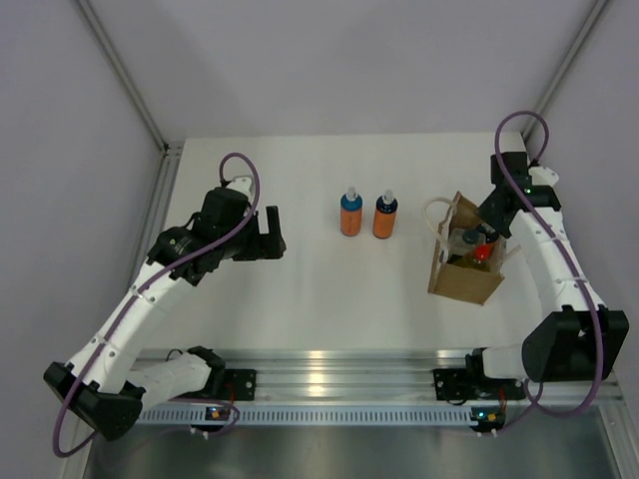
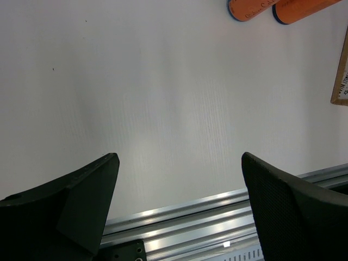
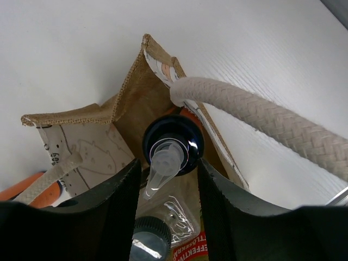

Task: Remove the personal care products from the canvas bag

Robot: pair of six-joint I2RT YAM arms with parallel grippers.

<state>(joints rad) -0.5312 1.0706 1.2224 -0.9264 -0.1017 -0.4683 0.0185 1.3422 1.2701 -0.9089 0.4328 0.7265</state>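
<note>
Robotics lab test cell, plain white tabletop, bare pale-grey panel walls joined by metal corner posts, slotted aluminium rail along near edge, white-and-black left arm and right arm bolted there, looped purple cables.

A matte white table top fills the middle of the top view, closed in by a plain pale grey back wall and matching panels on the left and right. These panels join the back wall along a slim metal post at the left corner and another at the right. A ribbed aluminium rail runs along the table's near edge, with a brushed grey metal surface below it. The light is even and diffuse, casting only faint shadows, with a bright glint on the rail and a soft sheen on the white top.
</note>
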